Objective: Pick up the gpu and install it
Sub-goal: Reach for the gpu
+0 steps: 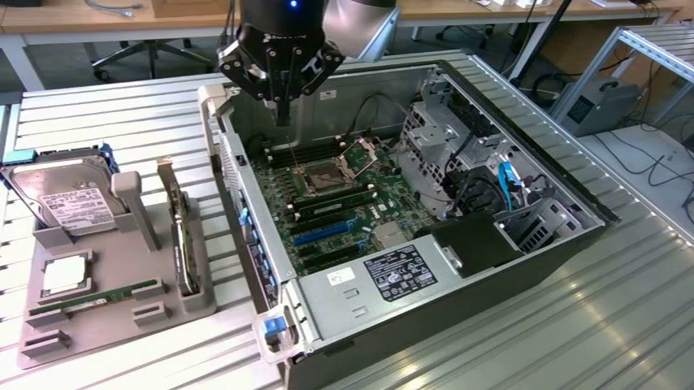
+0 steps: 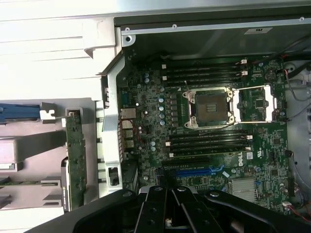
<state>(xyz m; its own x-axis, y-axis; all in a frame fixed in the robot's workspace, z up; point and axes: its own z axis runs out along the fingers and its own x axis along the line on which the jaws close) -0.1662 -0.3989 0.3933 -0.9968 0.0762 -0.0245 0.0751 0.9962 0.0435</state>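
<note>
Hovering with the gripper [image 1: 281, 110] pinched fully shut and empty, above the far end of the open computer case [image 1: 230, 195], close to its wall on the exterior view's left. Free room inside over the motherboard [image 1: 336, 203]: CPU socket [image 1: 322, 175] lying open, blue expansion slot [image 1: 323, 234] unoccupied, drive cage [image 1: 434, 134] and cables crowding the side on the exterior view's right. Outside that wall, on the slatted table [image 1: 97, 110], a grey holder tray [image 1: 109, 260] carrying a hard drive [image 1: 67, 203], a processor chip [image 1: 65, 276], a RAM stick [image 1: 97, 299] standing on edge, and the gpu [image 1: 179, 236] standing on its long edge in a slot. Well apart from the gpu, with the case wall between; card untouched, just beside the case.
</note>
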